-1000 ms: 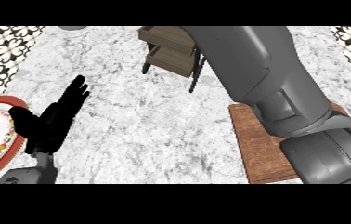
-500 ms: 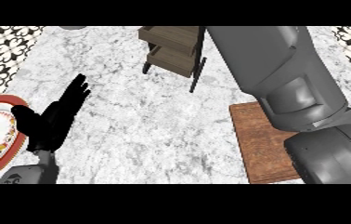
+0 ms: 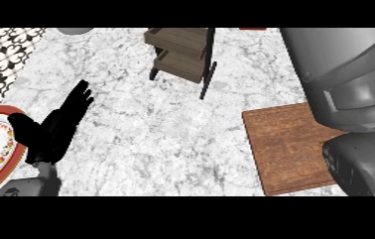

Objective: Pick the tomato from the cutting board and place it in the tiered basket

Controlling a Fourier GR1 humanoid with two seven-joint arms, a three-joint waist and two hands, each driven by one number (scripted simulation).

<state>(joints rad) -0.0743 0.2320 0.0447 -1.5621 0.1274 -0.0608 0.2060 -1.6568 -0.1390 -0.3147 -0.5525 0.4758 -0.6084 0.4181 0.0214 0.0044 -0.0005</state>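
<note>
The wooden tiered basket (image 3: 179,49) stands on a dark frame at the top centre of the marble counter (image 3: 161,134). At the right lies the brown cutting board (image 3: 285,149), and no tomato shows on its visible part. My right forearm (image 3: 337,84) covers the board's right side and runs off the top right corner; its hand is out of view. My left hand (image 3: 58,126) rests open at the lower left, fingers up. No tomato is visible anywhere in the view.
A red-rimmed plate (image 3: 6,134) sits at the left edge beside my left hand. A grey round object (image 3: 73,30) and a red sliver (image 3: 253,29) that I cannot identify touch the top edge. Patterned tiles (image 3: 18,44) fill the upper left corner.
My right forearm has swung to the right, uncovering the tiered basket and more of the cutting board. The left hand has stayed still.
</note>
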